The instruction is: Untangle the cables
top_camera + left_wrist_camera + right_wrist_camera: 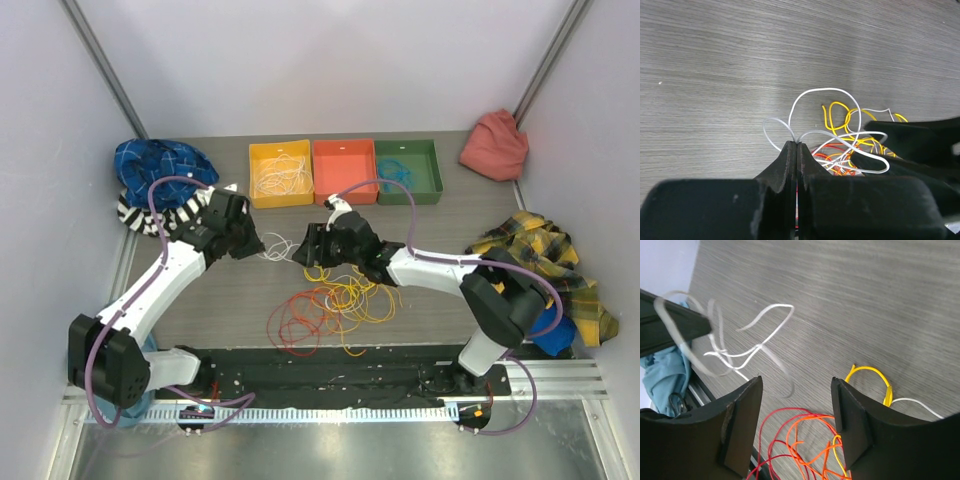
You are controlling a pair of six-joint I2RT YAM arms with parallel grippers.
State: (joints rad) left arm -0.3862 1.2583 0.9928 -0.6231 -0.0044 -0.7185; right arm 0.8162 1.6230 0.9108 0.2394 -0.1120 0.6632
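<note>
- Top external: the cables (335, 305) lie in a loose red, orange and yellow tangle on the table (440, 215), near its middle and between the two arms.
- The left gripper (256, 243) sits just beyond the tangle's left side. A white cable (274, 247) runs from its tips toward the right gripper (303, 248), which faces it close by.
- At the far edge, side by side: a yellow tray (253, 175) with white coils in it, an orange tray (345, 165) and a green tray (437, 170).
- Left wrist: left gripper (797, 146) has its jaws pressed fully together, pinching the white cable (827, 88) at the tips.
- The cable rises from the pinch in two open loops above the table. A yellow cable (837, 103) and red and orange strands lie just behind and to the right.
- Right wrist: right gripper (795, 410) has its jaws wide apart and grips nothing.
- Between and below the fingers (742, 425) lie a red cable (790, 412) and an orange cable (810, 430). The yellow cable (867, 370) arches just beyond the right finger.
- The white cable (767, 337) is blurred. It stretches from the upper left, where the left gripper's dark finger (670, 325) holds it, across the table.
</note>
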